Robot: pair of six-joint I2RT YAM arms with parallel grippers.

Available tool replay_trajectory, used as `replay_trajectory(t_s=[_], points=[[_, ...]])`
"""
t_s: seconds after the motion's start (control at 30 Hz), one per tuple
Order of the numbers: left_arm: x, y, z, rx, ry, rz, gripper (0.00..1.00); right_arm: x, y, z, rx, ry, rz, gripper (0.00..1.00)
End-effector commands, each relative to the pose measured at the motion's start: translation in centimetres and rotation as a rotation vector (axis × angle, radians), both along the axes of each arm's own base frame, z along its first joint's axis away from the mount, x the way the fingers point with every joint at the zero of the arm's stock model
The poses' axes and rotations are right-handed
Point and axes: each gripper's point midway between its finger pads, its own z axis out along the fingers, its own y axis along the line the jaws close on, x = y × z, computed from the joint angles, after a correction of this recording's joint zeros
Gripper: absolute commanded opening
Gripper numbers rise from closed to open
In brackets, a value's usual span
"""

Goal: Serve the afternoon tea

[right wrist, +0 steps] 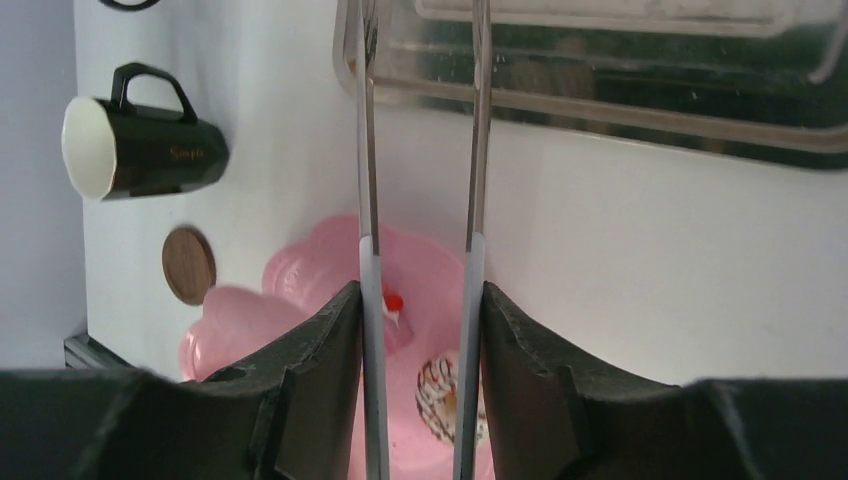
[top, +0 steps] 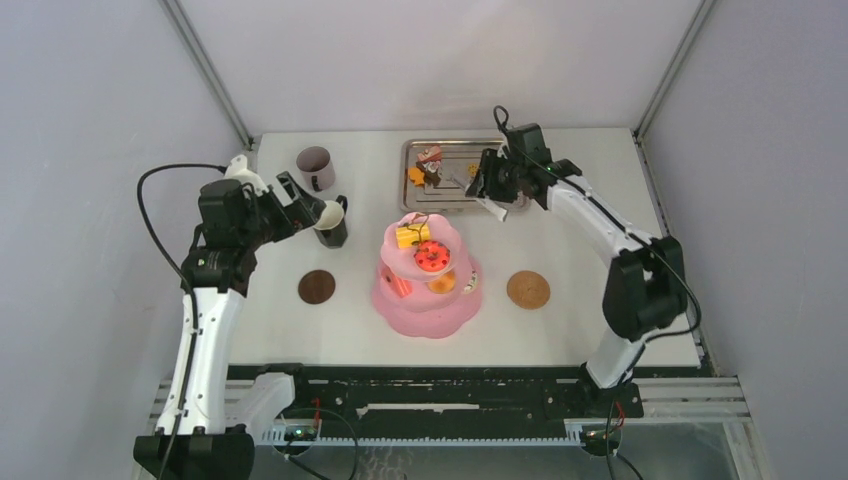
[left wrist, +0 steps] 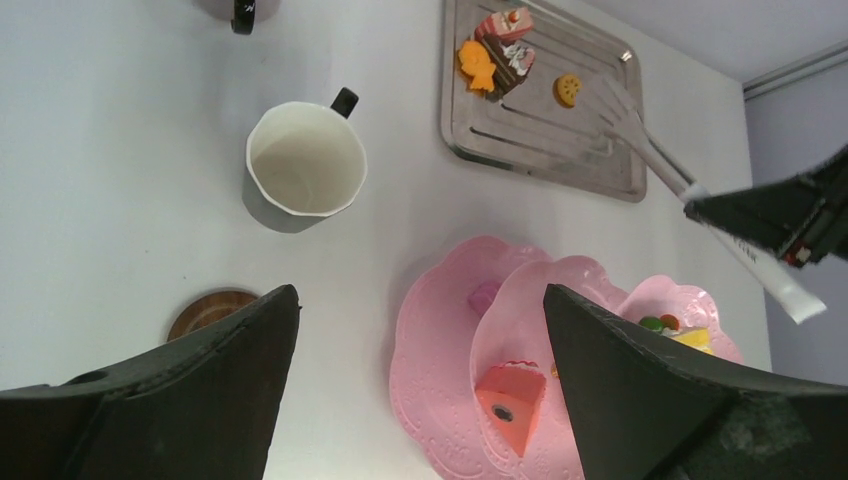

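The white table (top: 580,240) carries everything. At its middle stands the pink three-tier stand (top: 410,320). It already holds several toy cakes: a yellow piece (top: 410,236) on the top tier, a red round one (top: 432,256) just below it, and orange and pink bits on the lower tiers.

Behind the stand, at the back of the table, lies the steel tray (top: 452,198). Four pieces sit at its left end: a pink slice (left wrist: 508,25), an orange piece (left wrist: 477,65), a dark chocolate piece touching it, and a small round biscuit (left wrist: 567,90) set a little apart.

The black mug (top: 334,232) stands upright to the left of the stand, and the mauve mug (top: 314,165) stands behind it, near the tray's left end.

The left gripper (left wrist: 420,290) hangs over the table with its fingers spread wide and nothing between them. The black mug sits just ahead of them.

The right gripper (right wrist: 420,290) is clamped around a pair of tongs (right wrist: 472,290), one finger pressing on each arm from outside. The tongs' two arms run side by side with a clear gap, and nothing shows between them (the right wrist view cuts off the very tips). Seen from the left wrist, the tip hovers over the tray beside the biscuit.

A dark coaster (top: 317,287) lies left of the stand and a lighter coaster (top: 528,290) right of it, both bare.
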Motion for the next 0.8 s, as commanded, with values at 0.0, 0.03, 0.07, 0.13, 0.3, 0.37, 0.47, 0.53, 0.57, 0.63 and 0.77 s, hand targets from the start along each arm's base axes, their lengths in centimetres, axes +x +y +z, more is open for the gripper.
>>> replay_trajectory(t_s=[0.0, 0.03, 0.07, 0.13, 0.3, 0.37, 0.47, 0.53, 0.57, 0.63, 0.77], points=[[0.4, 0.4, 2.8, 0.044, -0.056, -0.006, 0.96, 4.0, 1.9, 2.3, 0.067, -0.092, 0.033, 0.51], [0.6, 0.5, 2.8, 0.047, -0.053, -0.002, 0.96, 4.6, 2.2, 2.0, 0.073, -0.085, 0.036, 0.51], [0.7, 0.5, 2.9, 0.047, -0.052, 0.000, 0.96, 5.0, 2.4, 1.6, 0.077, -0.075, 0.040, 0.52], [1.0, 0.5, 2.9, 0.042, -0.047, 0.004, 0.96, 5.8, 2.9, 1.0, 0.083, -0.059, 0.050, 0.52], [1.7, 0.4, 2.5, 0.024, -0.030, 0.007, 0.96, 7.2, 3.8, -0.7, 0.086, -0.030, 0.073, 0.52], [1.8, 0.4, 2.4, 0.023, -0.027, 0.007, 0.95, 7.7, 4.0, -1.3, 0.085, -0.020, 0.078, 0.52], [2.0, 0.4, 2.7, 0.024, -0.031, 0.011, 0.95, 8.5, 4.1, -2.1, 0.091, -0.005, 0.075, 0.52], [2.2, 0.4, 2.8, 0.023, -0.032, 0.012, 0.95, 8.8, 4.3, -2.5, 0.095, 0.004, 0.076, 0.52], [2.2, 0.4, 2.8, 0.024, -0.031, 0.012, 0.96, 8.9, 4.2, -2.7, 0.092, 0.009, 0.072, 0.52], [2.3, 0.5, 2.8, 0.023, -0.029, 0.015, 0.95, 9.2, 4.1, -3.2, 0.086, 0.015, 0.062, 0.51], [2.4, 0.4, 2.6, 0.022, -0.023, 0.011, 0.95, 9.5, 3.6, -4.3, 0.077, 0.040, 0.042, 0.49]])
